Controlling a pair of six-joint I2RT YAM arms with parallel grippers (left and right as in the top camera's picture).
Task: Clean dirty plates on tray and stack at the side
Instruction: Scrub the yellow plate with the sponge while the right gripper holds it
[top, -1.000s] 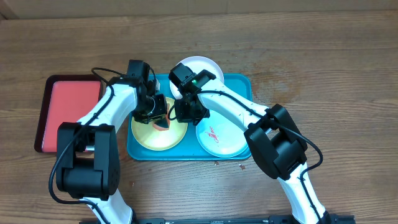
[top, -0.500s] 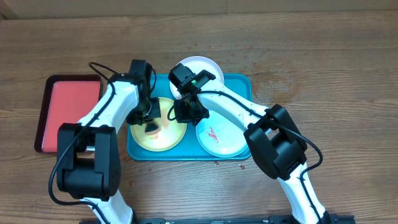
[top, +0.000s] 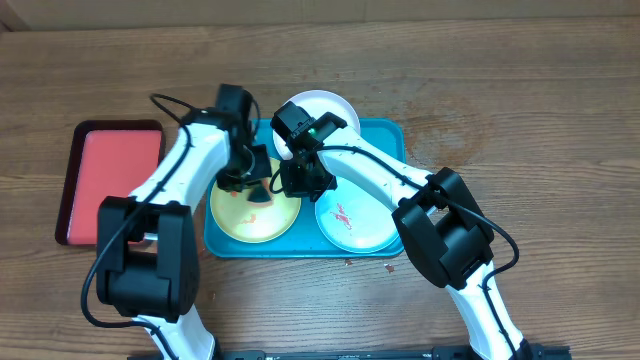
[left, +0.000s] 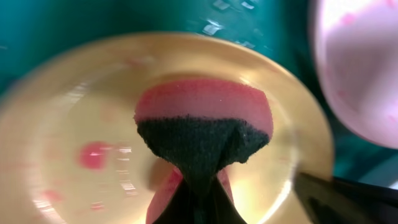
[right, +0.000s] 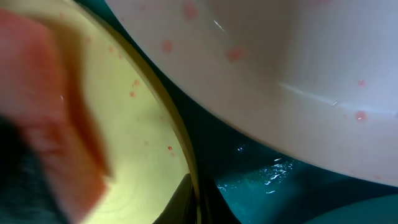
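On the teal tray (top: 386, 140) lie a yellow-green plate (top: 238, 216) at the left and a mint plate (top: 355, 222) with a red smear at the right. A white plate (top: 325, 108) rests at the tray's far rim. My left gripper (top: 254, 183) is shut on a red sponge (left: 202, 115) with a black scrub face, pressed onto the yellow-green plate (left: 62, 112), which carries red smears. Over at that plate's right edge, my right gripper (top: 298, 185) is shut on the rim (right: 186, 155). The white plate (right: 280, 68) shows red specks.
A smaller red tray (top: 110, 180) with a dark rim lies on the wooden table to the left of the teal tray. Both grippers are above the teal tray's left half.
The left gripper swept the sponge toward the plate's near left, then back toward its far right. The right gripper stayed still on the rim.
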